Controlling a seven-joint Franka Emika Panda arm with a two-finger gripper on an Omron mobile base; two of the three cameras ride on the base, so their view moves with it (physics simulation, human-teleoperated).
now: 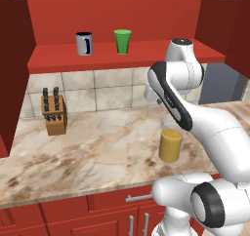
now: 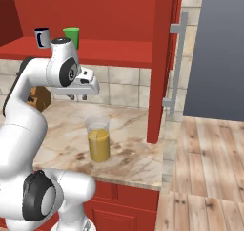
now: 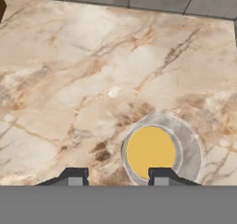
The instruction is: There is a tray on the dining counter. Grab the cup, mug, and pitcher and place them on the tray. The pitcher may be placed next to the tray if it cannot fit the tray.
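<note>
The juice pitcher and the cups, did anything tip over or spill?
No, nothing stands out. The pitcher stands upright on the marble counter, its orange juice all inside and no puddle around it. The mug and the cup stand upright side by side on the red shelf. The knife block looks fine too.
</note>
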